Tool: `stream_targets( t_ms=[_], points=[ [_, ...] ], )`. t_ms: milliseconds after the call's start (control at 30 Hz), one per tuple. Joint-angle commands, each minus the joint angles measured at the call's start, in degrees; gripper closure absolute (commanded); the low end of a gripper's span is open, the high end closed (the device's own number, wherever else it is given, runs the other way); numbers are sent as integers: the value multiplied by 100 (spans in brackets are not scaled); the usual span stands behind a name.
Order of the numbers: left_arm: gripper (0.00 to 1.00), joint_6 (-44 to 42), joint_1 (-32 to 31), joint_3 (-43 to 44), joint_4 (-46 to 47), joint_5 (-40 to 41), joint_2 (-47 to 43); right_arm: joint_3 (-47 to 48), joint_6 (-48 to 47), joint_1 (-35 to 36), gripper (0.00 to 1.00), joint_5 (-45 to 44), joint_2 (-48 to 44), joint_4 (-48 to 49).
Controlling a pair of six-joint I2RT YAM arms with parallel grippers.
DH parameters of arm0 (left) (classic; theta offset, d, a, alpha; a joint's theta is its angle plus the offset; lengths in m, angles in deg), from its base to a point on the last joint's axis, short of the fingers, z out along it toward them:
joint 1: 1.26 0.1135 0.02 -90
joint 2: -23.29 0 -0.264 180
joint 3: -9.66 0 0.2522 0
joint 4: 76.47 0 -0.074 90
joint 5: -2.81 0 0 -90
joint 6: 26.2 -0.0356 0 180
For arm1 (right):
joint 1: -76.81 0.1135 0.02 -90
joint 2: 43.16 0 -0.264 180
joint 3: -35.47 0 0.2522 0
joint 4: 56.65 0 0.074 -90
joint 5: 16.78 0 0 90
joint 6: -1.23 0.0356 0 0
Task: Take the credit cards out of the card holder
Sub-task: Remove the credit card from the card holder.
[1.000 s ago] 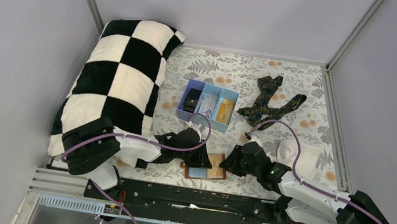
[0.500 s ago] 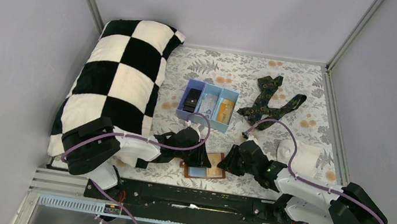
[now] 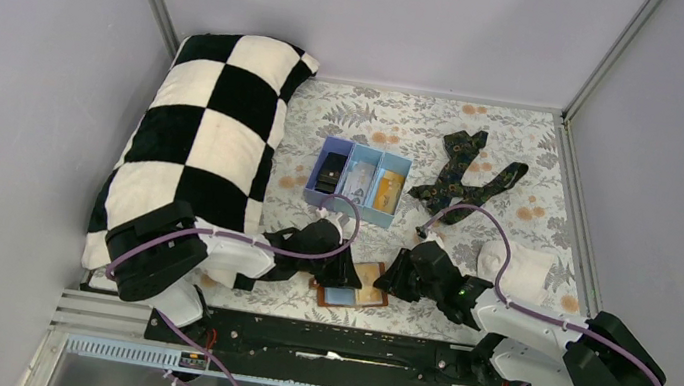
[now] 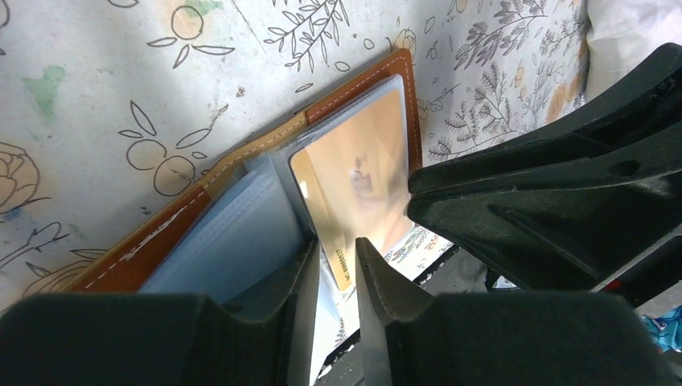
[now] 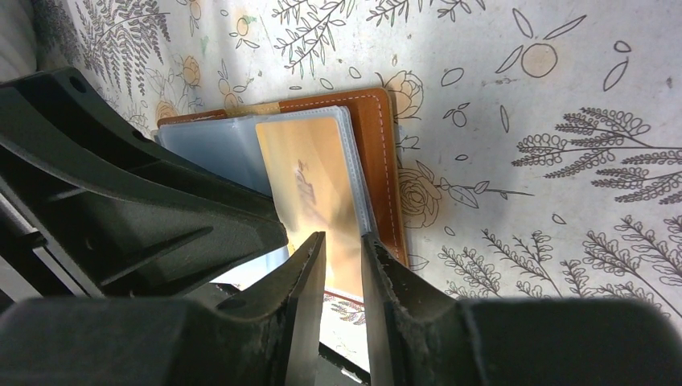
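Note:
The brown leather card holder [image 3: 373,300] lies open near the table's front edge, also in the left wrist view [image 4: 354,88] and the right wrist view [image 5: 378,161]. A gold-orange credit card [image 4: 354,169] sits in its clear sleeve on the right half [image 5: 310,177]; pale blue-grey sleeves [image 4: 233,241] cover the left half. My left gripper [image 3: 342,272] rests on the blue-grey sleeves, jaws a narrow gap apart [image 4: 336,245], the gold card's corner showing between them. My right gripper [image 3: 394,273] is at the gold card's near edge, jaws narrowly apart [image 5: 343,238] over it.
A light blue three-compartment tray [image 3: 362,215] stands behind the holder with a black card [image 3: 328,176], a pale card and a gold-orange card [image 3: 387,189]. A dark patterned necktie [image 3: 467,175] lies back right, a white cloth [image 3: 520,264] right, a checkered pillow [image 3: 205,133] left.
My right gripper has barely moved and is still at the card holder's right half. The left gripper and the holder have stayed in place.

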Motion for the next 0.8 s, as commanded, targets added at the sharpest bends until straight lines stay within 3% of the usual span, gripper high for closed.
stream_targets(
  t_ms=[0,267,600,767],
  points=[
    [73,82,17,-237,503,133,21,3,112,95,71,309,98,242],
    [79,360,147,-560,1326,64,-41,-49,190,101,71,328,147,300],
    [82,326,149,-291,1466,-148,231,56,188,156,72,385,344,380],
    [89,413,150,-325,1708,-224,247,53,210,178,73,368,340,358]
  ],
)
